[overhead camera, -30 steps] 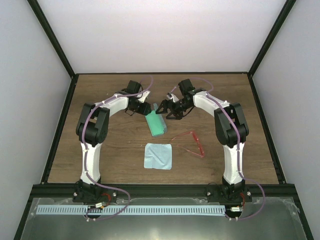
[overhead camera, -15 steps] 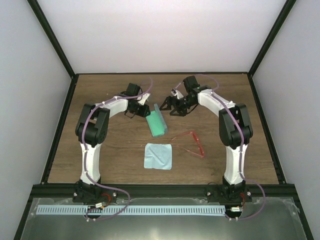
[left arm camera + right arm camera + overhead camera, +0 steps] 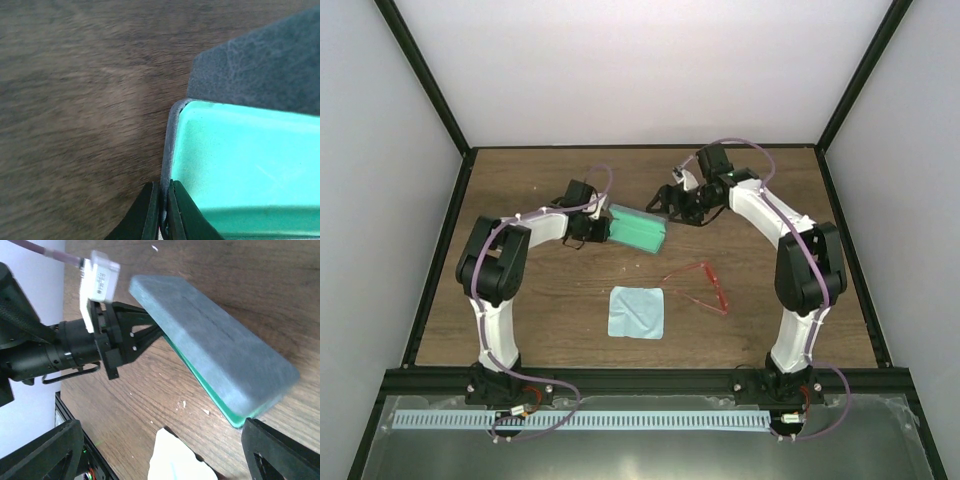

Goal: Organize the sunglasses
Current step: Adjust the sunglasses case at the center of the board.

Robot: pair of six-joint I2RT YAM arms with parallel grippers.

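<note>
The red sunglasses (image 3: 698, 286) lie open on the wooden table right of centre, apart from both grippers. The blue-grey case (image 3: 638, 229) lies crosswise at mid-table, its green inside (image 3: 240, 165) showing and its lid (image 3: 215, 345) tilted up. My left gripper (image 3: 604, 231) is at the case's left end, its jaws shut on the thin rim (image 3: 170, 150). My right gripper (image 3: 668, 203) stands open just behind the case's right end with nothing between its fingers (image 3: 280, 450).
A light blue square cloth (image 3: 636, 312) lies flat in front of the case, and its corner (image 3: 175, 460) shows in the right wrist view. A black frame (image 3: 640, 375) borders the table, with white walls beyond.
My left gripper has shut on the case's rim. The case has swung from lying lengthwise to lying crosswise. My right arm has drawn back and to the right.
</note>
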